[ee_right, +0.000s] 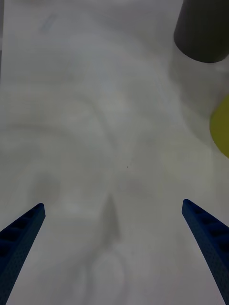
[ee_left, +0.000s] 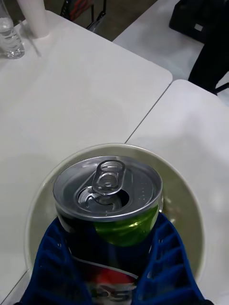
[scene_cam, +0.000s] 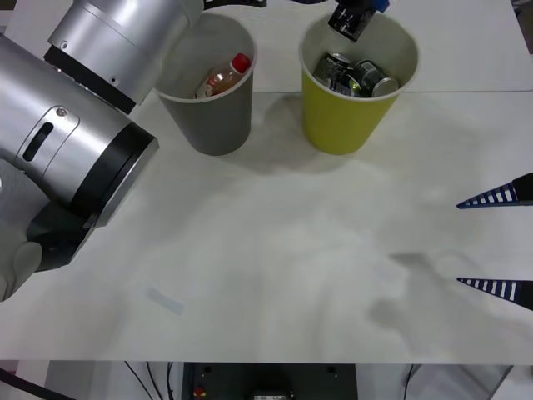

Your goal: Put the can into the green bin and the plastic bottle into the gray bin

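My left gripper (scene_cam: pixel 356 15) hangs over the green bin (scene_cam: pixel 343 125), shut on the can (ee_left: pixel 107 200). The can is upright, with a silver top, a pull tab and a dark body between the blue fingers (ee_left: pixel 164 248). Below it lies the pale inside of the green bin (ee_left: pixel 188 190). The gray bin (scene_cam: pixel 212 117) stands left of the green one, and the plastic bottle (scene_cam: pixel 225 77) with its red cap lies inside it. My right gripper (scene_cam: pixel 500 242) is open low over the table at the right edge. Its wrist view shows the right gripper (ee_right: pixel 112 238), the gray bin (ee_right: pixel 202 28) and the green bin (ee_right: pixel 222 128).
Several other cans (scene_cam: pixel 358 75) lie in the green bin. My left arm's silver links (scene_cam: pixel 75 133) cover the table's left side. A small clear scrap (scene_cam: pixel 164 300) lies near the front. Beyond the bins are a water bottle (ee_left: pixel 9 35) and a seam between tables (ee_left: pixel 148 114).
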Available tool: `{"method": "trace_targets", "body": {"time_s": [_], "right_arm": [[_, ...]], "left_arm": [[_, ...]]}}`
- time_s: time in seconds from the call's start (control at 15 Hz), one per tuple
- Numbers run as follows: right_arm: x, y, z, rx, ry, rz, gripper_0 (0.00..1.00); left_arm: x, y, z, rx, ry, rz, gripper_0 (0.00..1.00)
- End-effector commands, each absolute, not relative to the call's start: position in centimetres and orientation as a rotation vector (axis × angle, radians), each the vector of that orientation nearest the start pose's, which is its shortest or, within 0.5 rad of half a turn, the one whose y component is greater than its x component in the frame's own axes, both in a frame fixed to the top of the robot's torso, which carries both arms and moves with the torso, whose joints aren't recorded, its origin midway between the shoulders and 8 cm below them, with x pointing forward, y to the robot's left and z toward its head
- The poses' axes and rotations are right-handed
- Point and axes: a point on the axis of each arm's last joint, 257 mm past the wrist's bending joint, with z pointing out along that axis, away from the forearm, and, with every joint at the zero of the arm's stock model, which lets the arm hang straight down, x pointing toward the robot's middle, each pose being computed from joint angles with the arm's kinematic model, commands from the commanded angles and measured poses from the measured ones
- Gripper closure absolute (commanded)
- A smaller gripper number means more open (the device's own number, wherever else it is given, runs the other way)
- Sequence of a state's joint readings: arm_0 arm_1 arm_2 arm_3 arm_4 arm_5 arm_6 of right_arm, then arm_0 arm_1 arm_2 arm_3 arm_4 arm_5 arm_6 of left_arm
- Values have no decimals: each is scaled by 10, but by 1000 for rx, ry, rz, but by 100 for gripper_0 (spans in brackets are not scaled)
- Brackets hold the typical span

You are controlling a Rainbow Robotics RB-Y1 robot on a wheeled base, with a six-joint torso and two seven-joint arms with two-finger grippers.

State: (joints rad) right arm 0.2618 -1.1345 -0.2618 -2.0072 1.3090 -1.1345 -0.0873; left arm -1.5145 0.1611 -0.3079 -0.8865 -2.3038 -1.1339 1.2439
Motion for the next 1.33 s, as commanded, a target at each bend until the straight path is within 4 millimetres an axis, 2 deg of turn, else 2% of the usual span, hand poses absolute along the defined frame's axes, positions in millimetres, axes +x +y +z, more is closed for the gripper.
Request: {"method": "trace_targets", "body": {"time_s": [0.07, 0.27, 0.47, 0.67, 0.8, 1.0, 1.33], "right_arm": [[341, -286, -167, -1634, 1596, 209, 0], [341, -286, -167, -1634, 1596, 209, 0], [341, -286, -167, -1634, 1596, 209, 0], [341, -286, -167, -1634, 1596, 209, 0], [341, -286, -167, -1634, 1596, 209, 0], [341, -286, -167, -1634, 1596, 209, 0], [341, -286, -167, -1634, 1596, 209, 0]], "left_arm": [[604, -137, 58, 1109, 1830, -305, 0], [599, -133, 54, 1135, 1847, -325, 0], [594, -107, 64, 1155, 1866, -413, 0], [588, -67, 75, 1184, 1893, -467, 0], [582, -36, 72, 1221, 1896, -443, 0], [559, 13, 45, 1272, 1825, -358, 0], [516, 77, 20, 1323, 1796, -310, 0]]}}
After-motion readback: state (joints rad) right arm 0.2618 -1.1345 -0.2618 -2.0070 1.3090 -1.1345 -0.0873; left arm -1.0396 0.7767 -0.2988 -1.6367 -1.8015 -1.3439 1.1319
